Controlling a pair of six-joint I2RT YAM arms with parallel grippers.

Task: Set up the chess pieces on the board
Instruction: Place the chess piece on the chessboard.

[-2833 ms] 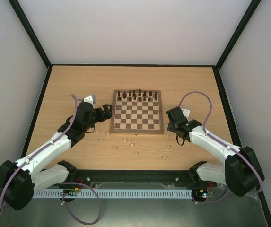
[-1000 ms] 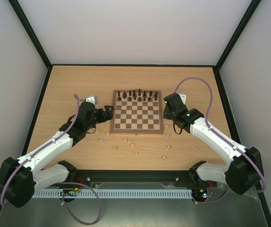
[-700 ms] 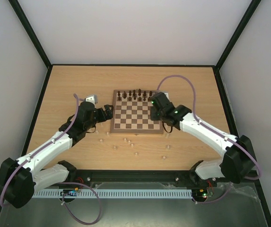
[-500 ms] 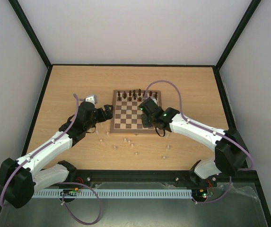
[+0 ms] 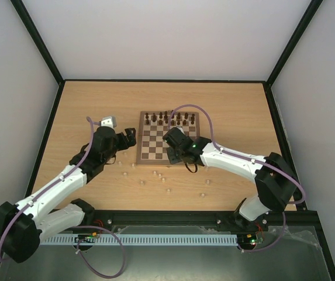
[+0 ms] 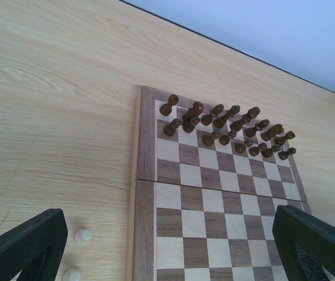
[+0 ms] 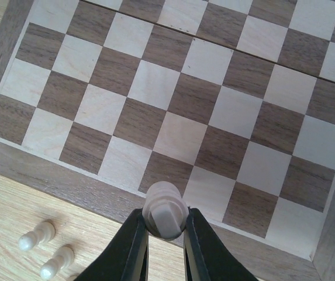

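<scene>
Dark pieces [image 5: 168, 119] fill the board [image 7: 62, 175]'s top rows in the top view; its lower rows are bare. Your right gripper [image 7: 165, 227] is clamped on one pale chess piece [image 7: 164, 208] above the board's bottom border, and your left gripper [image 6: 170, 237] is spread wide and empty. The other pale pieces [image 5: 155, 174] lie loose on the table [image 5: 237, 111] below the board, so about half the setup is left.

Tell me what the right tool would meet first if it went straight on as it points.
Probably a bare near-row square of the board; the right tool holds a pale piece, height unclear.
</scene>
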